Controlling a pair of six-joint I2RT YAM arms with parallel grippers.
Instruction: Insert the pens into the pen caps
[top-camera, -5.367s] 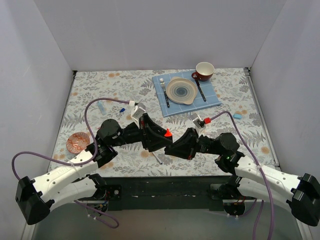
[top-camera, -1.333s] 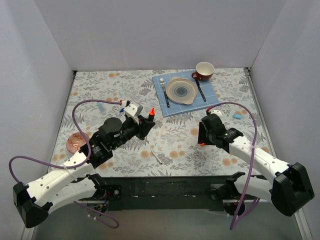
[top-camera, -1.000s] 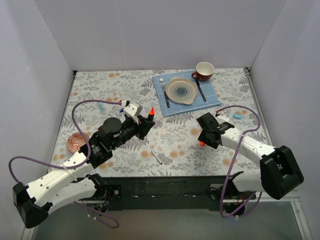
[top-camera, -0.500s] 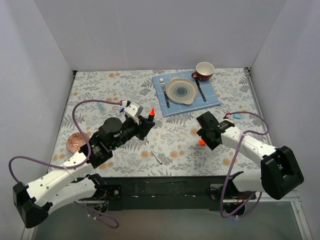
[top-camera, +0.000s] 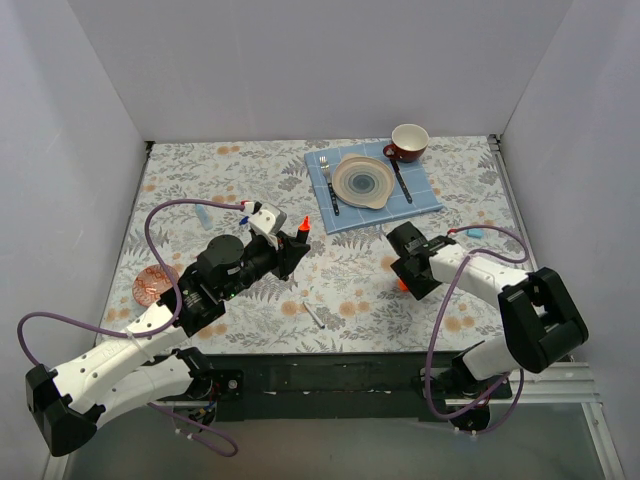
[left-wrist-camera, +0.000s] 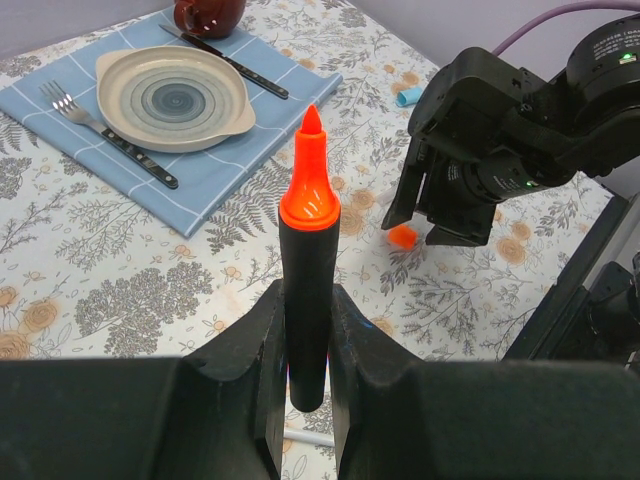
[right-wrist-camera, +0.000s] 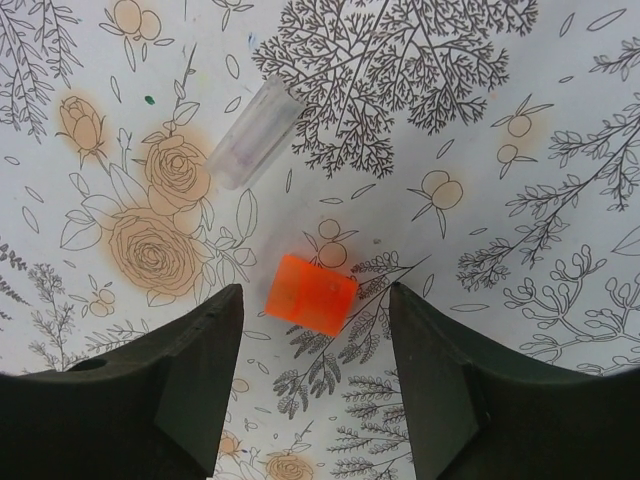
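Orange-tipped black marker (left-wrist-camera: 307, 300) stands upright, tip up, clamped in the left gripper (left-wrist-camera: 305, 340); the orange cap (right-wrist-camera: 314, 293) lies on the tablecloth (right-wrist-camera: 500, 150) between the right gripper's (left-wrist-camera: 428, 222) spread, empty fingers; a clear cap (right-wrist-camera: 254, 133) lies nearby.

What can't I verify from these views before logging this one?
- Top view: orange cap mostly hidden under the right gripper.
- Top view: far-left light-blue piece too small to tell pen from cap.
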